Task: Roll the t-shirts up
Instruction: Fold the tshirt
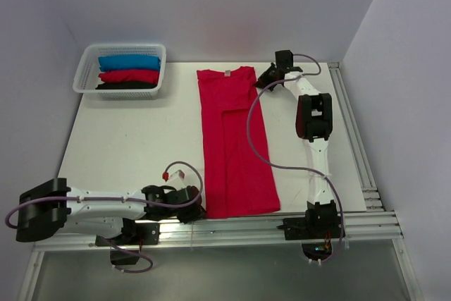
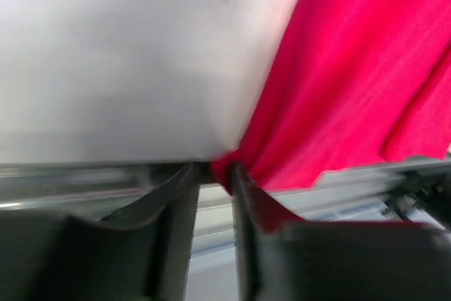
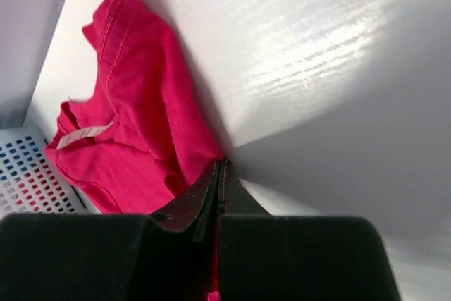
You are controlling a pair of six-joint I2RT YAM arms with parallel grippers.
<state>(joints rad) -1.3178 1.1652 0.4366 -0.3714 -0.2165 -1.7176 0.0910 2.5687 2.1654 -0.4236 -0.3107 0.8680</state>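
- The crimson-red cloth t-shirt [image 1: 236, 146] lies flat on the white worktop [image 1: 127, 139], folded lengthwise into a long strip. Its white neck label [image 1: 227, 72] is at the far end and its hem at the near edge. I judge that no roll has begun.
- My left end effector [image 1: 194, 211] sits at the near-left hem corner. In its wrist view the fingers [image 2: 243, 181] stand slightly spread, with the cloth's tip between them and, as far as I can see, not clamped. If I drive forward like this, I expect that corner to slip free and the roll to start crooked.
- My right end effector [image 1: 266, 77] is at the far-right shoulder, fingers pressed together. A sliver of red between them tells me it pinches the shirt's edge. With the far end gripped and the near end loose, any pull could drag the strip askew or open the lengthwise fold.
- The right arm's grey cable [image 1: 249, 121] loops over the strip's right side. It may brush or snag the cloth when that arm swings.
- The hem lies just beside the aluminium rail [image 1: 232, 225] at the worktop's near edge. A low grab there risks fingers striking metal, or cloth sliding off the edge.
- The white plastic basket [image 1: 81, 84] holds a blue bundle [image 1: 129, 62], a red bundle [image 1: 129, 75] and a black bundle [image 1: 127, 86]. It stands well apart at the far left, so I see little hazard there.
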